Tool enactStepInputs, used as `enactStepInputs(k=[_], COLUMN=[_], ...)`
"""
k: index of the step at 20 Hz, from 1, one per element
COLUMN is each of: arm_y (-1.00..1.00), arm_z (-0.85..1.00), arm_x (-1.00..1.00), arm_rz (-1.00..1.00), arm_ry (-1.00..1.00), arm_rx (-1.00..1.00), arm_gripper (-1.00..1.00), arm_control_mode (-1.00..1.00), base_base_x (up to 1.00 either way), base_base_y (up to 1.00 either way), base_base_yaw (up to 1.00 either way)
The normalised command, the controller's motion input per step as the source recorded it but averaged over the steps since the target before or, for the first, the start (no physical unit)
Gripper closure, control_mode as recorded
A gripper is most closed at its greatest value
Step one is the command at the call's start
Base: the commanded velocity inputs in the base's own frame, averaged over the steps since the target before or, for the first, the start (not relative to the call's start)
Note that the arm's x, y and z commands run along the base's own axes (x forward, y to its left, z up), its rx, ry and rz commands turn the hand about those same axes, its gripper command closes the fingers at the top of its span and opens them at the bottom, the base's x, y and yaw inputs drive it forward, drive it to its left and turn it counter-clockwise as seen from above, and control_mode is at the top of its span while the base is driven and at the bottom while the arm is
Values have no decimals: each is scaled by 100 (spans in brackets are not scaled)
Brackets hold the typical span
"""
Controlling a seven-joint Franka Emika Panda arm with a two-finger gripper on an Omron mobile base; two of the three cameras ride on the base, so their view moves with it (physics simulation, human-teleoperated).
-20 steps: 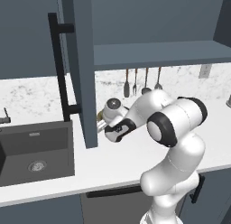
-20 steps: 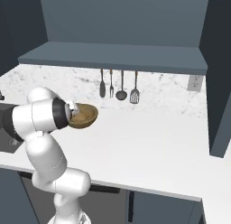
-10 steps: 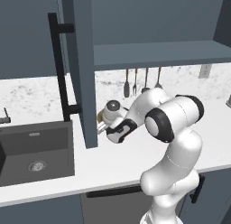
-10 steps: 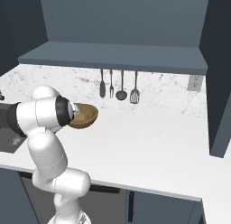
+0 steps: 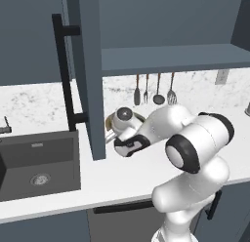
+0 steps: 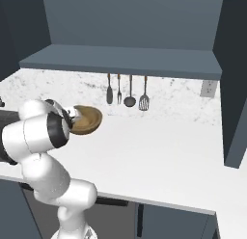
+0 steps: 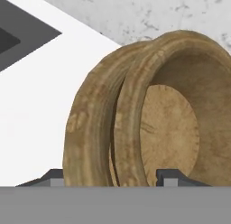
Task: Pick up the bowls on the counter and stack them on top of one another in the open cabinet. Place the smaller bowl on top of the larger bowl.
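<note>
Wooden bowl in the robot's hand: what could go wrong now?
1. The gripper seems to pinch the wooden bowl by one side of its wall, so it may tilt or slip out.
2. The open cabinet door hangs close beside the hand; lifting the bowl could knock it.

Even soft light, faint shadows, sharp

pincer (image 7: 108, 180) closed onto bowl (image 7: 135, 114) rim

A brown wooden bowl (image 6: 87, 120) sits tilted above the counter (image 6: 159, 156), against the arm.
</note>
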Motion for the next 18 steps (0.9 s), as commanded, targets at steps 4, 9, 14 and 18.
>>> enactStepInputs(k=[4, 9, 14, 18], arm_y=[-2, -7, -6, -2], arm_z=[100, 100, 97, 94], arm_x=[-53, -57, -61, -69], arm_rz=[0, 0, 0, 0], arm_ry=[0, 1, 0, 0], arm_rx=[0, 0, 0, 0], arm_gripper=[100, 100, 100, 100], arm_control_mode=[-100, -100, -100, -100], base_base_x=[0, 0, 0, 0], base_base_y=[0, 0, 0, 0], base_base_yaw=[0, 0, 0, 0])
